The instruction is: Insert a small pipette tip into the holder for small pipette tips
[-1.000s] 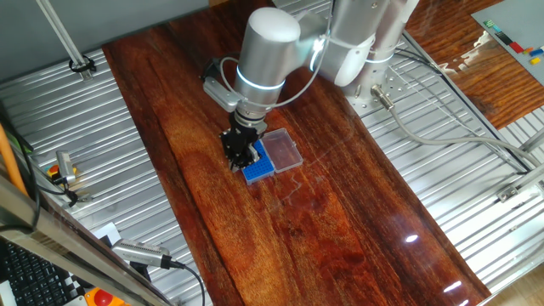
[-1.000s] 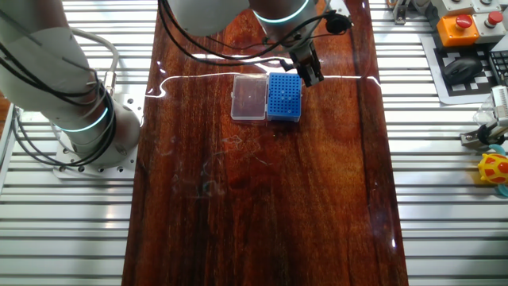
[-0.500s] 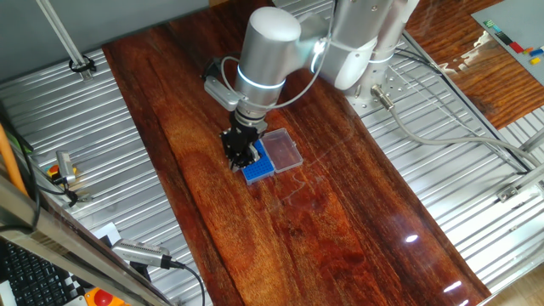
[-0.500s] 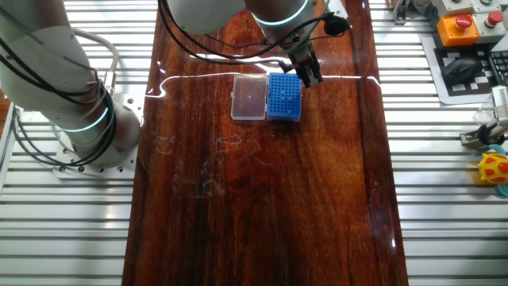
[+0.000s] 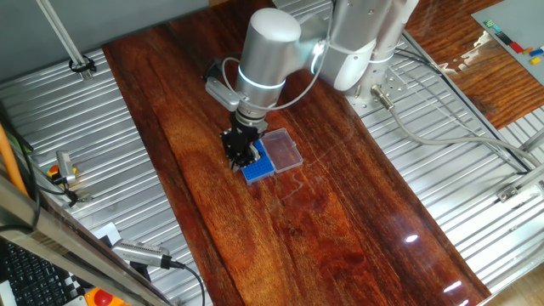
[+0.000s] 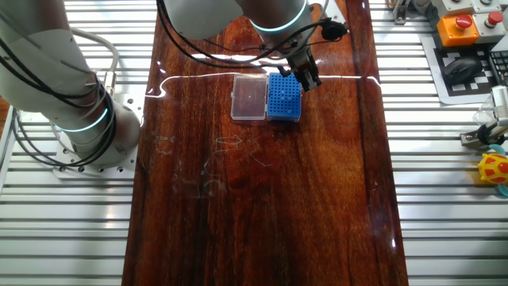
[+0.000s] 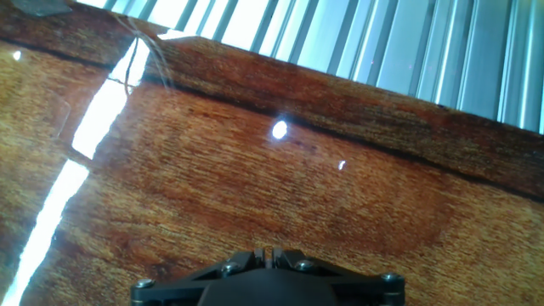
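One holder for small pipette tips [image 6: 283, 98], one clear lid [image 6: 248, 98], beneath one gripper [image 6: 308, 78].

Glossy wooden tabletop [image 7: 255, 187] fills frame; ribbed metal surface [image 7: 382, 51] beyond edge; black gripper body [image 7: 268, 276] at bottom.

pipette tip too small to see, jaws state unclear, holder [image 5: 258, 167] partly hidden behind gripper [image 5: 241, 155]

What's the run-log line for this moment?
claw: over rack's far corner, state unclear | tip: not visible | lid: open flat beside rack | insertion: unconfirmed
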Robot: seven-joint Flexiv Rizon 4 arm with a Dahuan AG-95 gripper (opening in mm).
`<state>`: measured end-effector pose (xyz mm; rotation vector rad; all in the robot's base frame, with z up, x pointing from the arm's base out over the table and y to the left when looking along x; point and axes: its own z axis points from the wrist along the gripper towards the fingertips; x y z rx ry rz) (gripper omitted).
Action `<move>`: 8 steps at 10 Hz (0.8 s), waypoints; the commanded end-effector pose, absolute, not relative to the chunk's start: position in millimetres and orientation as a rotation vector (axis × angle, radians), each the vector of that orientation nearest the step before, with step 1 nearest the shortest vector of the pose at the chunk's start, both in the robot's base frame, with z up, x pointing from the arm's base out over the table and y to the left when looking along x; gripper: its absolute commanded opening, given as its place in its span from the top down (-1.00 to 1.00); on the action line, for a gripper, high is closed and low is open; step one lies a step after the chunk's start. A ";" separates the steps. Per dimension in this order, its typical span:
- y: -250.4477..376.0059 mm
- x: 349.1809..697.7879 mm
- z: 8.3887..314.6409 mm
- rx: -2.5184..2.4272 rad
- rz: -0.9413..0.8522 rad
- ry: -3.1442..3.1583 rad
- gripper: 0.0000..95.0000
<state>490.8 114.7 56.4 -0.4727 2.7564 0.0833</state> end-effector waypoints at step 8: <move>113.8 489.0 56.0 -0.455 0.098 2.744 1.00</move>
